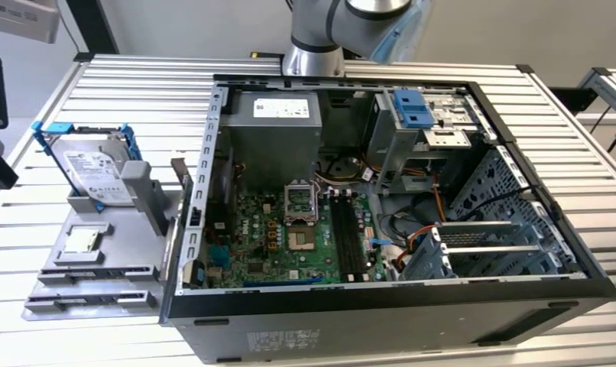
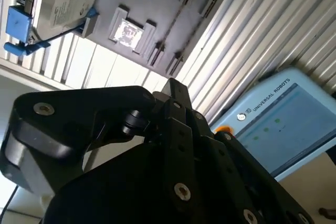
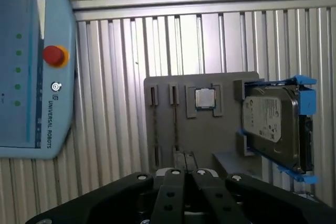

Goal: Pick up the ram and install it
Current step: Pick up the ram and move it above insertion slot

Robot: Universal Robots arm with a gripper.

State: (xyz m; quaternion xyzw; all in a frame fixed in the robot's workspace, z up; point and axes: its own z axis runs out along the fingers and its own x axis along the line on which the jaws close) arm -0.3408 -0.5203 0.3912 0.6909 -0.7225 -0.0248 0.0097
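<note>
The ram (image 3: 175,124) is a thin strip standing edge-on between slotted blocks on the grey holder (image 3: 231,82). A second strip like it (image 3: 154,124) stands beside it. In the second wrist view the ram (image 2: 192,33) crosses the same holder. In the exterior view it lies at the holder's near end (image 1: 92,274), on the exterior view's left. My gripper (image 3: 184,156) hangs well above the holder with its black fingers (image 2: 172,85) together and nothing between them. The motherboard's black slots (image 1: 349,237) lie inside the open computer case (image 1: 583,287).
A silver hard drive in a blue frame (image 3: 273,124) and a small square chip (image 3: 204,98) sit on the same holder. A blue-grey teach pendant (image 3: 31,72) lies on the slatted metal table (image 3: 115,77). The arm (image 1: 319,30) rises behind the case.
</note>
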